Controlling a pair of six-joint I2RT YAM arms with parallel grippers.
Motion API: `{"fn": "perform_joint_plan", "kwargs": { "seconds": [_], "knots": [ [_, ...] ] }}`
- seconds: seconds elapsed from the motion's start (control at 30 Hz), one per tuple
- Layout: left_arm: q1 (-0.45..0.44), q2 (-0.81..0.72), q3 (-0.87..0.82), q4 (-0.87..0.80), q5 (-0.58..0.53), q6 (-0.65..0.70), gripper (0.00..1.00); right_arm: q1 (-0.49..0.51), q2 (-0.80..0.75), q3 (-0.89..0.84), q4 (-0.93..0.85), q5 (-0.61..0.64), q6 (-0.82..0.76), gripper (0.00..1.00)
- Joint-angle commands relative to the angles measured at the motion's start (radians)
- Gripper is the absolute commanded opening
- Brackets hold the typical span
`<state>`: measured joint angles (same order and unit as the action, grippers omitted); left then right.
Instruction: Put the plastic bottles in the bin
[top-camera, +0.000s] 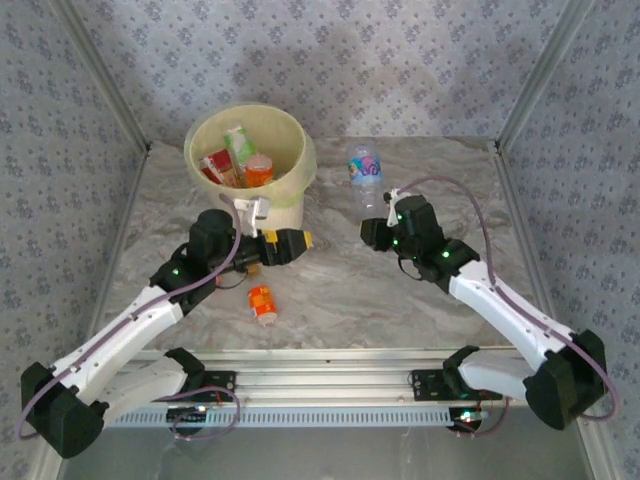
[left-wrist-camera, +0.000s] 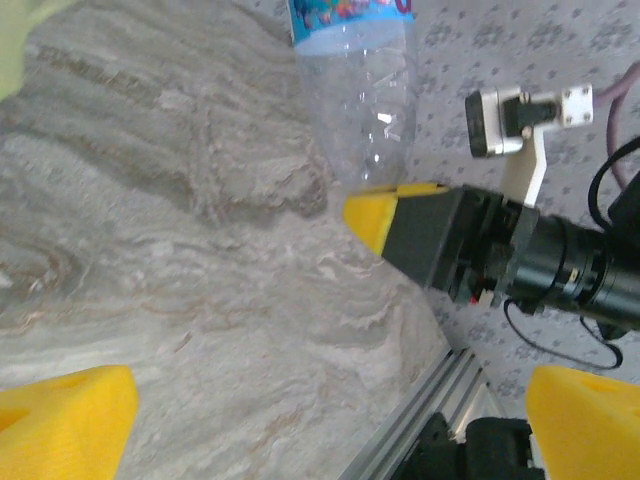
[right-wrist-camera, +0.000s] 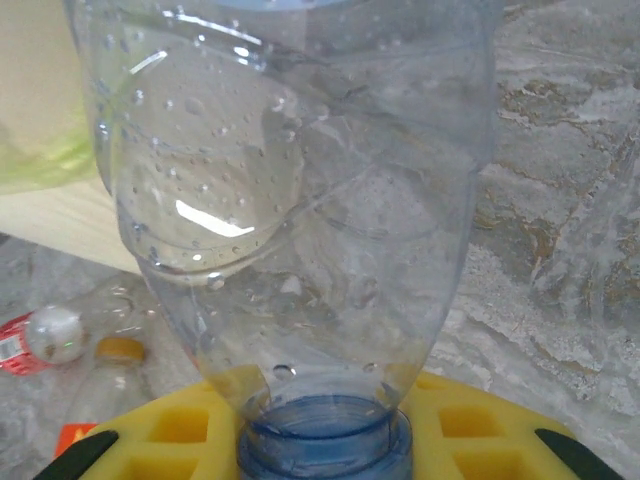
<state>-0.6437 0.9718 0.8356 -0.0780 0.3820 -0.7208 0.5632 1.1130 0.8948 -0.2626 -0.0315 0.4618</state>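
Right claw (top-camera: 378, 222) clamps a clear bottle (top-camera: 365, 170) by its neck, near the bin (top-camera: 300, 135). Left claw (top-camera: 298, 242) gapes open at the bin's near side, an orange bottle (top-camera: 262, 302) lying on the table (top-camera: 340, 300) beside its arm.

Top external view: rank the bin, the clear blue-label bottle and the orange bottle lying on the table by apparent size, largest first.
1. bin, by far the largest.
2. clear blue-label bottle.
3. orange bottle on the table, visibly shorter and slimmer than the clear one.
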Motion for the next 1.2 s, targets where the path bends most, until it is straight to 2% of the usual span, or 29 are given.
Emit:
{"fn": "perform_joint_plan", "kwargs": {
  "seconds": [0.0, 0.2, 0.37, 0.53, 0.9, 1.07, 1.17],
  "knots": [
    [-0.006, 0.028, 0.092, 0.059, 0.031, -0.008, 1.00, 0.024, -0.053, 0.012, -0.048, -0.046, -0.051, 0.27],
    [0.017, 0.100, 0.184, 0.084, 0.049, -0.039, 1.00, 0.079, -0.130, 0.055, -0.071, -0.085, -0.081, 0.27],
    [0.047, 0.163, 0.241, 0.145, 0.135, -0.071, 1.00, 0.104, -0.165, 0.073, -0.084, -0.141, -0.103, 0.27],
    [0.046, 0.192, 0.247, 0.255, 0.175, -0.104, 1.00, 0.129, -0.155, 0.085, -0.071, -0.223, -0.112, 0.27],
    [0.047, 0.238, 0.222, 0.395, 0.189, -0.165, 1.00, 0.202, -0.130, 0.099, -0.047, -0.272, -0.132, 0.27],
    [0.050, 0.237, 0.225, 0.402, 0.179, -0.173, 0.99, 0.214, -0.125, 0.103, -0.046, -0.276, -0.144, 0.27],
    [0.053, 0.235, 0.227, 0.400, 0.177, -0.181, 0.95, 0.215, -0.118, 0.103, -0.050, -0.266, -0.144, 0.27]
  ]
}}
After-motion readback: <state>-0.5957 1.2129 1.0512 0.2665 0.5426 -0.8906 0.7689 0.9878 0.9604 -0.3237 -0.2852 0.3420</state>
